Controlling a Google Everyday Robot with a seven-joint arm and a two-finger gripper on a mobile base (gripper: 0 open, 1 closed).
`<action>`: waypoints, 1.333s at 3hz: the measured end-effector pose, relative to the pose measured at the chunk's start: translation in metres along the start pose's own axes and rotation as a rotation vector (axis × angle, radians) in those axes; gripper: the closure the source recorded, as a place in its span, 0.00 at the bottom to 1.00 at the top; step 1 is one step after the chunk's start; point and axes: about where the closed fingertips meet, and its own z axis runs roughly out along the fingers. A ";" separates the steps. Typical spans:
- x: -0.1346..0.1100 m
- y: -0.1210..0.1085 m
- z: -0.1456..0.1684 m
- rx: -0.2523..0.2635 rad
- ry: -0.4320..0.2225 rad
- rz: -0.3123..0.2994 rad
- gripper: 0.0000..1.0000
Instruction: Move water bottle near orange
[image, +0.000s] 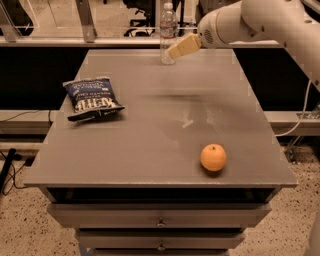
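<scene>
The water bottle (168, 32) stood upright at the far edge of the table (150, 145), about midway along that edge, its white cap on. It was clear plastic, and how much it held could not be told. The gripper (179, 49) hung well above the table, short of the far edge, reaching in from the far right corner on the white arm (260, 22), tilted down with its pale tip in front of the bottle. Whether it touched the bottle could not be told, nor how wide it was spread, but it had hold of nothing.

The orange (213, 157) sat on the table near the front edge, towards the front right corner, well apart from the bottle, with its dark stem dimple facing up. A blue chip bag (92, 99) lay flat near the left edge, about halfway between front and far corners, its printed face up; what was inside it was hidden. Below the front edge two drawers (160, 216) sat pushed in, their contents out of sight
</scene>
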 end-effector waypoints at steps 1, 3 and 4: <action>-0.017 -0.026 0.048 0.011 -0.110 0.107 0.00; -0.052 -0.026 0.098 -0.051 -0.206 0.181 0.00; -0.060 -0.030 0.114 -0.045 -0.229 0.173 0.00</action>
